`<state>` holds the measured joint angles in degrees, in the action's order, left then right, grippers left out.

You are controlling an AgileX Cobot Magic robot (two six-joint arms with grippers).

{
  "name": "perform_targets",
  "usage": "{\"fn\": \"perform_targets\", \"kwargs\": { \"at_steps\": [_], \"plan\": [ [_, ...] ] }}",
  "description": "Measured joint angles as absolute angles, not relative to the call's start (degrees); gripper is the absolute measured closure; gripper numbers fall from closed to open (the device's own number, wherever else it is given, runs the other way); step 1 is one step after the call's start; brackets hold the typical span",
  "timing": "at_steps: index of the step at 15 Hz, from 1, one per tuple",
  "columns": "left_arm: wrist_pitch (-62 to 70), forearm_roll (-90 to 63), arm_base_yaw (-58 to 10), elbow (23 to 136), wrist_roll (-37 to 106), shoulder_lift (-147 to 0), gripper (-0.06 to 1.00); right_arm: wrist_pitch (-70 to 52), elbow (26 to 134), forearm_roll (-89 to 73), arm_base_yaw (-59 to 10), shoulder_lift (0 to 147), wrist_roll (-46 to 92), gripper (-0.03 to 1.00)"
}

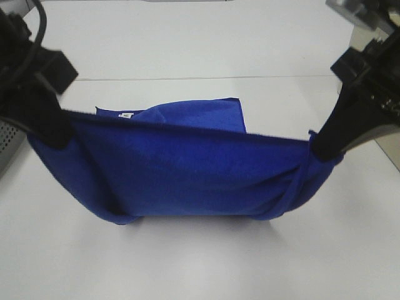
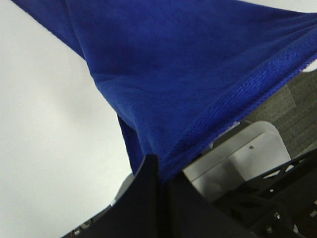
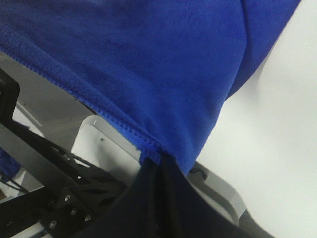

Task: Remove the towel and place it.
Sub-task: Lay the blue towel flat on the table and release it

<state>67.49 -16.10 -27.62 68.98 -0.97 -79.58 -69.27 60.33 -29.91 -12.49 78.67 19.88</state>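
Observation:
The royal-blue plush towel [image 1: 187, 175] hangs stretched between my two grippers above the white table [image 1: 200, 262]; its lower fold sags close to the tabletop and its far part, with a small white tag [image 1: 125, 115], lies on the table behind. My left gripper [image 1: 57, 139] is shut on the towel's left corner, which also shows in the left wrist view [image 2: 198, 79]. My right gripper [image 1: 320, 150] is shut on the right corner, seen too in the right wrist view [image 3: 148, 74]. The stitched top edge runs taut between them.
The table's back edge line [image 1: 200, 78] runs across behind the towel. A grey perforated object [image 1: 6, 140] sits at the far left edge. Black arm frames and a white base show in both wrist views [image 2: 242, 158].

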Motion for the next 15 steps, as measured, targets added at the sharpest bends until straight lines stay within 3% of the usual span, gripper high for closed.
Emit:
{"fn": "perform_targets", "kwargs": {
  "at_steps": [7,11,15],
  "plan": [
    [67.4,-21.6,-27.6,60.3,-1.4,-68.2,0.94,-69.2,46.4,-37.3,-12.5,70.8,16.3,0.95],
    [67.3,-28.5,-27.8,49.0,-2.5,-63.3,0.94,-69.3,37.4,-39.5,-12.5,63.3,14.2,0.95],
    [66.7,-30.4,-34.0,41.6,-5.3,-63.0,0.94,-69.6,31.0,-39.6,-12.4,59.1,12.4,0.95]
  ]
}}
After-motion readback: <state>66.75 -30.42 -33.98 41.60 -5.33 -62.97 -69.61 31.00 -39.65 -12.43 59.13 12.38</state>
